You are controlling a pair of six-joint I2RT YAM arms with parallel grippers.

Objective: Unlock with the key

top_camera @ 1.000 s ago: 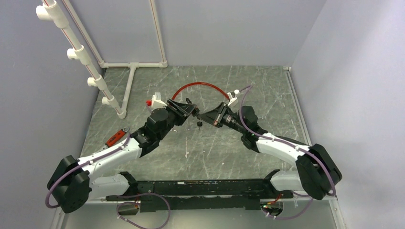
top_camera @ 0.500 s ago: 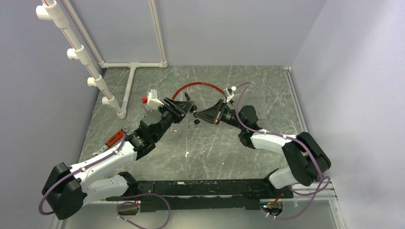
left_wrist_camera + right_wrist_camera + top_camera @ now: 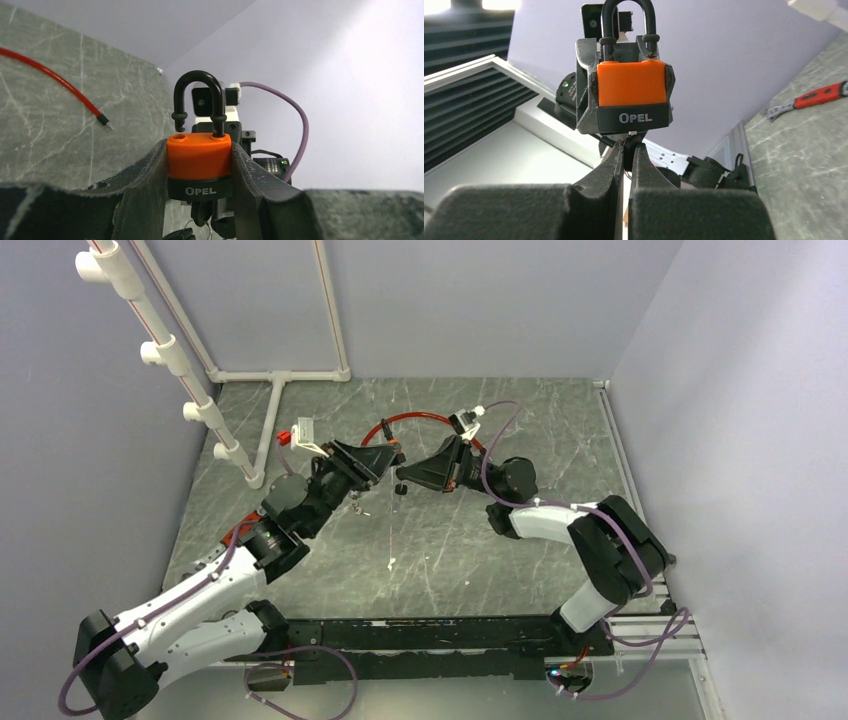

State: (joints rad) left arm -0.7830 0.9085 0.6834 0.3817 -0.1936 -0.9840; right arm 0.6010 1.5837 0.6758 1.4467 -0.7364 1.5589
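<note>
An orange padlock [image 3: 199,155] with a black "OPEL" base is clamped between my left gripper's [image 3: 199,150] fingers [image 3: 145,180], held in the air above the table's middle. Its black shackle [image 3: 197,95] is raised, with one leg out of its hole. In the right wrist view the padlock [image 3: 631,90] sits just above my right gripper [image 3: 628,150], which is shut on the black key head [image 3: 628,144] under the lock's base. In the top view the two grippers [image 3: 385,462] [image 3: 408,476] meet tip to tip. A spare key [image 3: 400,488] hangs below on a ring.
A red cable [image 3: 420,418] arcs on the table behind the grippers. A red-handled wrench [image 3: 238,530] lies at the left, beside the left arm. A white PVC pipe frame [image 3: 170,350] stands along the back left.
Both grippers, still joined at the lock and key, have moved left and towards the back of the table. Both arms have lifted the grippers higher and the wrists have turned.
</note>
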